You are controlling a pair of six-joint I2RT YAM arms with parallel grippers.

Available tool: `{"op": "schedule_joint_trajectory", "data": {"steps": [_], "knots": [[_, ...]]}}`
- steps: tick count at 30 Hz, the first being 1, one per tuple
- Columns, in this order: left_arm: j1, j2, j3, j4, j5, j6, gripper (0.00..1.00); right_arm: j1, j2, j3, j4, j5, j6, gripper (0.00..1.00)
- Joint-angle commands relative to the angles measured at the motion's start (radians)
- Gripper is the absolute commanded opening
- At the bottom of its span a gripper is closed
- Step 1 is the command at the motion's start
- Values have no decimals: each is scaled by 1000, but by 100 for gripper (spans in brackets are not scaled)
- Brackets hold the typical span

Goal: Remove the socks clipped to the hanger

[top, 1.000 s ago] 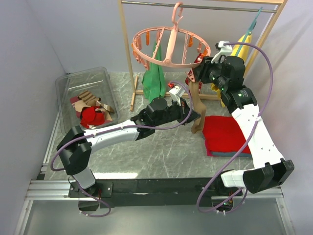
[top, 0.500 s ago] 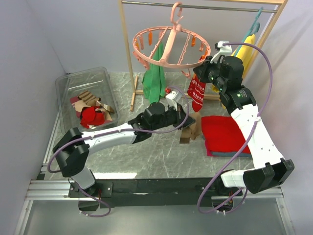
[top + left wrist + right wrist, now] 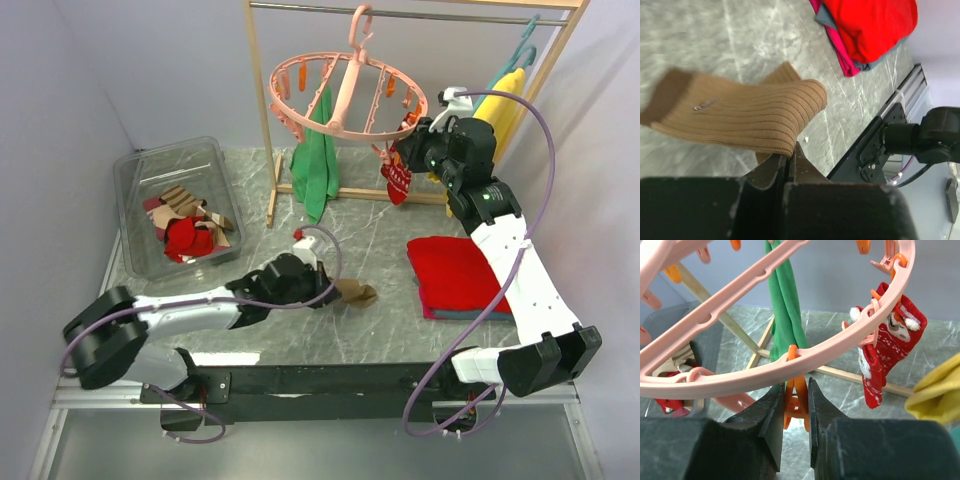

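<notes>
While one festive red sock [image 3: 890,355] hangs clipped at the right-hand rim of the pink drying ring [image 3: 345,95], a tan ribbed sock [image 3: 740,117] is off it. That one sits low over the tabletop [image 3: 300,340], pinched in the left gripper [image 3: 788,160], whose jaws are pressed flat together on a fold of it.

The right gripper [image 3: 795,390] is up under the ring's near rim, jaws closed to a narrow gap on an orange clip peg [image 3: 792,357]. Can't tell if that peg holds anything; the red sock's peg is further along the rim.

Likely step: bin the tan sock. Lift it first so it doesn't drag, carry it left over the clear plastic bin [image 3: 130,165], which already has socks in it, and open above the rim. The right arm's grip looks useful for steadying the ring, which hangs free from its hook and should swing easily. A pull on the red sock should go straight down, without twisting the ring.

Tabletop is grey marbled and looks hard and smooth. Folded red cloth [image 3: 455,275] lies at the right, and a green cloth [image 3: 318,165] hangs by the wooden rack [image 3: 258,120]. Yellow cloth [image 3: 502,92] hangs just beside the right arm. Lilac walls [image 3: 60,120] close in on both sides.
</notes>
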Motion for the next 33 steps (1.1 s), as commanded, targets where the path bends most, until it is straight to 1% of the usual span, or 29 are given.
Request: {"op": "schedule_joint_trajectory", "data": {"steps": [1, 3, 4, 6, 7, 8, 9, 10, 11, 12, 13, 15, 16, 18, 19, 21, 22, 23, 24, 25, 26, 28, 30, 33], "knots": [[70, -167, 15, -91, -104, -17, 1, 7, -39, -22, 44, -1, 13, 0], [127, -243, 17, -156, -99, -15, 1, 7, -42, -25, 44, -4, 15, 0], [201, -269, 18, -174, -84, -12, 1, 7, -47, -28, 44, -6, 17, 0], [286, -348, 26, -244, -69, -8, 1, 7, -50, -30, 44, -9, 17, 0], [382, -372, 41, -265, -69, 10, 1, 7, -50, -30, 47, -11, 17, 0], [432, -415, 56, -291, -44, 23, 1, 7, -50, -28, 45, -11, 17, 0], [481, -434, 78, -352, -39, 34, 1, 7, -52, -27, 44, -8, 17, 0], [568, -447, 128, -380, -35, 58, 1, 7, -52, -23, 39, -8, 15, 0], [608, -461, 159, -401, -20, 72, 2, 7, -52, -23, 41, -9, 15, 0], [646, -460, 190, -441, -6, 86, 2, 7, -55, -25, 42, -11, 15, 0], [712, -455, 258, -462, 3, 112, 3, 5, -59, -30, 47, -11, 17, 0], [772, -414, 332, -511, 33, 132, 3, 7, -64, -34, 51, -12, 17, 0], [829, -396, 398, -550, 45, 147, 4, 8, -70, -39, 53, -14, 18, 0], [884, -337, 448, -570, 94, 152, 3, 7, -72, -39, 53, -12, 18, 0], [939, -317, 480, -573, 115, 143, 2, 7, -75, -40, 51, -15, 18, 0], [992, -264, 498, -559, 161, 118, 2, 7, -79, -42, 54, -17, 20, 0], [1053, -247, 504, -543, 227, 82, 1, 7, -84, -45, 56, -17, 20, 0], [1078, -216, 503, -495, 262, 57, 1, 7, -85, -45, 57, -17, 20, 0], [1127, -199, 497, -457, 305, 31, 1, 7, -87, -46, 57, -17, 21, 0], [1147, -182, 488, -423, 371, -30, 1, 7, -91, -45, 60, -20, 21, 0], [1167, -140, 485, -356, 405, -60, 1, 7, -90, -43, 61, -20, 21, 0], [1207, -84, 507, -320, 474, -130, 1, 7, -93, -42, 62, -27, 24, 0], [1236, 0, 529, -302, 502, -167, 1, 7, -95, -43, 62, -34, 27, 0], [1260, 95, 541, -204, 548, -247, 1, 7, -96, -53, 62, -35, 27, 0]]}}
